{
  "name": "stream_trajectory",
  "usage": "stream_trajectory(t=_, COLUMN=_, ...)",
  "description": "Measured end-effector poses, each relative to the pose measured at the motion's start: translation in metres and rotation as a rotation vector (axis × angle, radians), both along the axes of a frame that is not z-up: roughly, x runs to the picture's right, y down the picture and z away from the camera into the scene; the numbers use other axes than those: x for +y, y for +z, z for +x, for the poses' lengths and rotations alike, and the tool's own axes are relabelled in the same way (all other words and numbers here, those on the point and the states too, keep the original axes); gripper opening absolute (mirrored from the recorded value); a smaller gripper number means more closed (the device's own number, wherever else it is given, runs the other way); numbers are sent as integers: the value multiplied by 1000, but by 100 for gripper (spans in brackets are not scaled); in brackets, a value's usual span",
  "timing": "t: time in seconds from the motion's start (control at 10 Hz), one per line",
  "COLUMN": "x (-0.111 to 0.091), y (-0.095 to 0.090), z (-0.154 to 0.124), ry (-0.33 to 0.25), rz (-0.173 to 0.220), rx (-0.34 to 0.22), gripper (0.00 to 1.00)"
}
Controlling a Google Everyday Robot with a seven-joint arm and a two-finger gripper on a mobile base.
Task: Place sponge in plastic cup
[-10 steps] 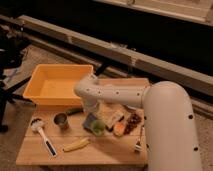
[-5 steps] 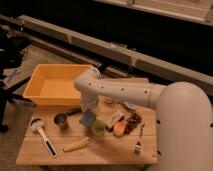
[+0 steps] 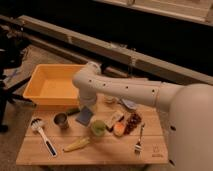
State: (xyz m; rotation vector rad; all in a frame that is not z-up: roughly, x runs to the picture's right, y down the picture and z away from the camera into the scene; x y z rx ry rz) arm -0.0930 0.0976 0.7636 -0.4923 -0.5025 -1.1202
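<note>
the gripper (image 3: pixel 88 111) hung low over the wooden table (image 3: pixel 110 152), at the end of the white arm (image 3: pixel 125 90) that bent down in front of the yellow bin (image 3: pixel 52 85). the sponge (image 3: pixel 84 116), a grey-blue slab, sat right at the gripper's tip, tilted and seemingly lifted off the wood, so it looked held between the fingers. the green plastic cup (image 3: pixel 97 128) stood just beside and a little nearer the camera than the gripper, to its right in the view. a small metal cup (image 3: pixel 61 120) stood on the gripper's other side, a dish brush (image 3: pixel 42 134) beyond that, and a banana (image 3: pixel 77 144) lay past the green cup. judging by this, the carrying step was in hand: the sponge was up but not over the cup. the next move would call for a short shift to bring the sponge above the cup's mouth, then a lowering and release; the sponge looked about as wide as the opening, so it might catch on the rim.
</note>
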Motion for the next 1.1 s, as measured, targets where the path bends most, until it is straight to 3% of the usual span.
stream_trajectory(t=0.4, x=-3, y=0, z=37, ry=28, rz=11, rx=26, gripper=0)
stream_trajectory(t=0.8, x=14, y=0, z=53, ry=0, rz=4, rx=16, gripper=0)
stream_trajectory(t=1.1, x=29, y=-5, z=54, ry=-40, rz=16, rx=-6, gripper=22)
